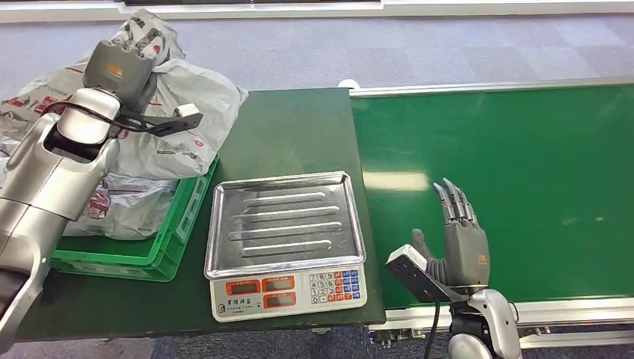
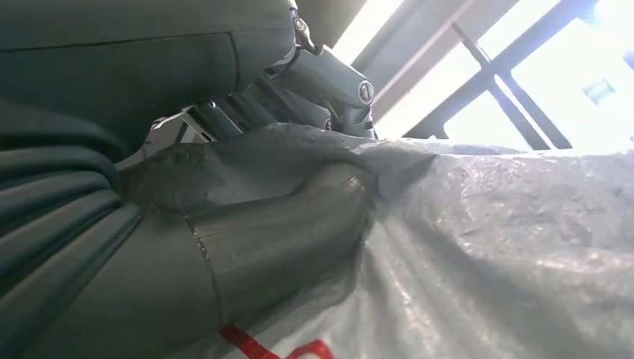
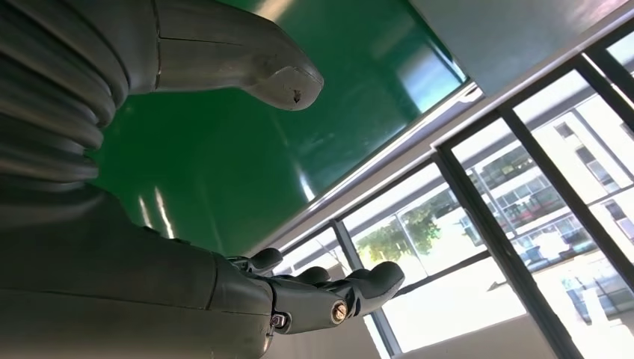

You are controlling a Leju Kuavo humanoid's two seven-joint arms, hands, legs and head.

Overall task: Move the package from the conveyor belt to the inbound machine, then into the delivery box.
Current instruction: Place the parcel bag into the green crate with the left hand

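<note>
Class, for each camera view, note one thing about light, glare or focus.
Head view: a pale glare patch on the green conveyor belt. Left wrist view: windows blown out white, the grey package close and soft. Right wrist view: bright windows, streaks of reflection on the belt, right hand dark.

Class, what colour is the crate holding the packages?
Green crate, clearest in the head view.

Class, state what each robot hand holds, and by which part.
Right hand holds nothing. Left hand presses into a grey package; a grip cannot be told.

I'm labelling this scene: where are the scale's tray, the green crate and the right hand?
scale's tray (image 1: 284, 223), head view, ribbed metal middle.
green crate (image 1: 176, 224), head view, its right wall.
right hand (image 1: 465, 250), head view, back of the palm.
</note>
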